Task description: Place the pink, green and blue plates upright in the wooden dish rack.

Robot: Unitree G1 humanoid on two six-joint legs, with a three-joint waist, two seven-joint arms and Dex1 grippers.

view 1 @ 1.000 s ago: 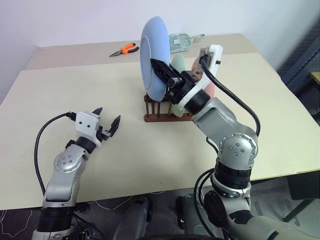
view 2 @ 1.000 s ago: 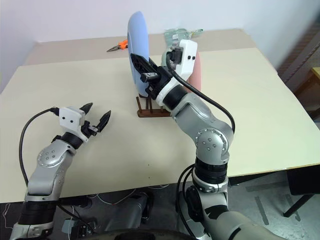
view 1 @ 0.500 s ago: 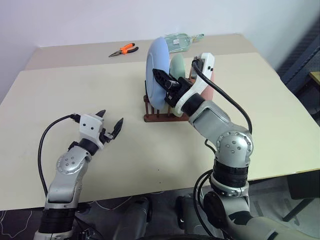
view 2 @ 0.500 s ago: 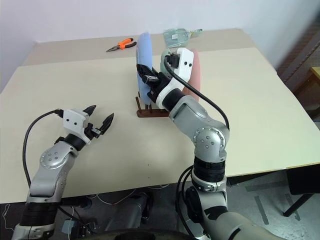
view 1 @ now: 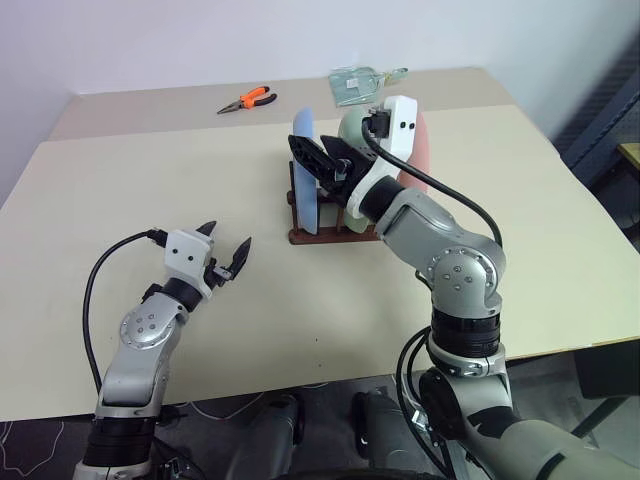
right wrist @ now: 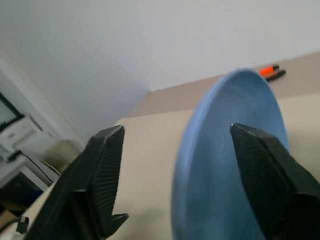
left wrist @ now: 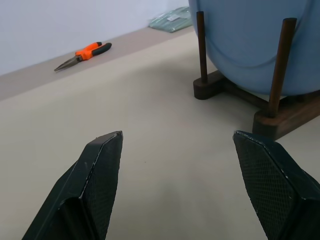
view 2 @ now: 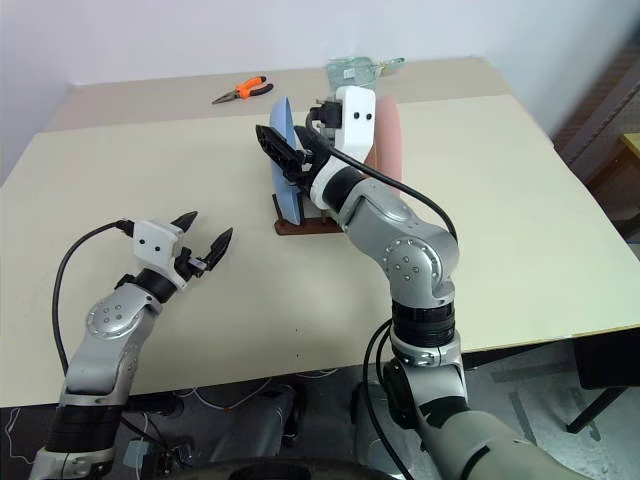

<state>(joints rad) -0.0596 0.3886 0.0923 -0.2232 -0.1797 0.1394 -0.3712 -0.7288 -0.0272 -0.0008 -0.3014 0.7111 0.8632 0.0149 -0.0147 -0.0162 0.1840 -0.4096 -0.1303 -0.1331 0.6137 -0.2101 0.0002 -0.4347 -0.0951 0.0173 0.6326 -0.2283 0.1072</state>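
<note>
Broad matte beige surface [view 1: 150, 180] carrying the wooden dish rack [view 1: 335, 234], a small dark brown frame of two base bars with thin round pegs, set near mid-surface. The blue plate [view 1: 305, 184] stands on edge in the slot at the rack's left end, its disc nearly vertical and its flat faces turned left and right; the green plate [view 1: 353, 127] and pink plate [view 1: 431, 152] stand behind the right arm, farther right along the rack, both largely hidden, so their seating cannot be judged. All three are smooth, shallow-rimmed rounds of like size. The right hand [view 1: 322, 160] hangs just above and beside the blue plate's upper rim, fingers spread wide with the rim lying between them; contact cannot be told, and it appears to grip nothing. A withdrawal would run up and back, along the plate's plane, to avoid tipping it. The left hand [view 1: 226, 252], wide and empty, rests well apart to the rack's left. Orange-handled pliers [view 1: 247, 99] lie at the far edge.
</note>
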